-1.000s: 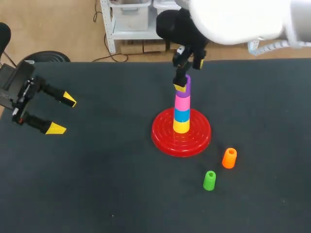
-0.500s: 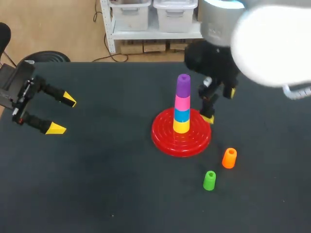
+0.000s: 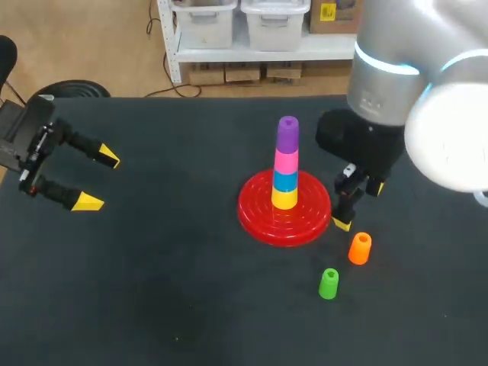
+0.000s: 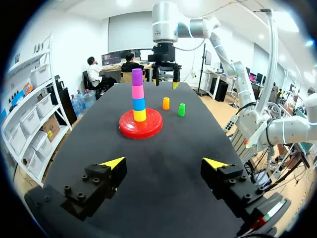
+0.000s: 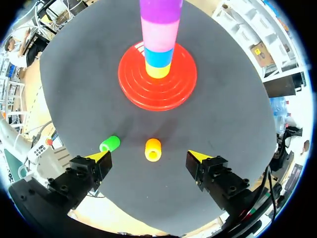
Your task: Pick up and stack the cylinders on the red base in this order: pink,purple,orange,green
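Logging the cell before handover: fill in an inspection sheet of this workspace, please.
Surface: dark table, no marks seen.
Job's things: red base carries a stack, bottom to top: yellow cylinder, blue cylinder, pink cylinder, purple cylinder. The orange cylinder and green cylinder stand loose beside the base, apart from each other.
Clutter: nothing seen.
Pincers: right pincer is open, with the orange cylinder ahead between its fingers, not gripped. The left pincer is open and holds nothing, far from the base.
Cables: nothing seen on the table.
Surroundings: nothing seen reaching over the table.
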You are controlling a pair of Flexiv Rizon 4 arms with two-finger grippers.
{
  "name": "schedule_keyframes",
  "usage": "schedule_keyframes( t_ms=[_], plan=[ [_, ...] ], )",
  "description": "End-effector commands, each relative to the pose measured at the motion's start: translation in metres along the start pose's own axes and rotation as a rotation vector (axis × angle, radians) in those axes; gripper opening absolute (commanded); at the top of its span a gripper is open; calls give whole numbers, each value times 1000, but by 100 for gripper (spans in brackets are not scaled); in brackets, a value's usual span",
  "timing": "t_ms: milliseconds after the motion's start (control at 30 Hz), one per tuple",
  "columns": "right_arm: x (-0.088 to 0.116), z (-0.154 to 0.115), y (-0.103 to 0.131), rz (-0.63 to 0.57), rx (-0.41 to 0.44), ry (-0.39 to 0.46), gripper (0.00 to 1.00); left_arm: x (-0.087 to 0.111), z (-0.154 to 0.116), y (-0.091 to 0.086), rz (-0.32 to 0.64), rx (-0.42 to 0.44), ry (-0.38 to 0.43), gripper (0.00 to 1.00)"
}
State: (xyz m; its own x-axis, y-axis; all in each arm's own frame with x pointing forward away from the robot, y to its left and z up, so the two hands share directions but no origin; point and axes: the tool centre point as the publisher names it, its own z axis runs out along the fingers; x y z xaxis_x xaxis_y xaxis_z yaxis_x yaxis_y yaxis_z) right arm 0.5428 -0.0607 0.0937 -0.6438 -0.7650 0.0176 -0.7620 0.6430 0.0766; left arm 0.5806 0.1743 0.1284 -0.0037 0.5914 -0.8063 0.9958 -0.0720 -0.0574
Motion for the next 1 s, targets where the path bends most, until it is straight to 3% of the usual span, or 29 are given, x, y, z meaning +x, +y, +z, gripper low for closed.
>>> schedule_keyframes(
  t_ms=[33,567,1000],
  plan=[
    [5,11,5,4,0,-17,100,1,1,0,3,-1,-1,100],
    [23,41,19,29,-50,19,100,1,1,0,3,-1,-1,100],
    [25,61,10,58,-65,43,100,1,1,0,3,-1,-1,100]
  ],
)
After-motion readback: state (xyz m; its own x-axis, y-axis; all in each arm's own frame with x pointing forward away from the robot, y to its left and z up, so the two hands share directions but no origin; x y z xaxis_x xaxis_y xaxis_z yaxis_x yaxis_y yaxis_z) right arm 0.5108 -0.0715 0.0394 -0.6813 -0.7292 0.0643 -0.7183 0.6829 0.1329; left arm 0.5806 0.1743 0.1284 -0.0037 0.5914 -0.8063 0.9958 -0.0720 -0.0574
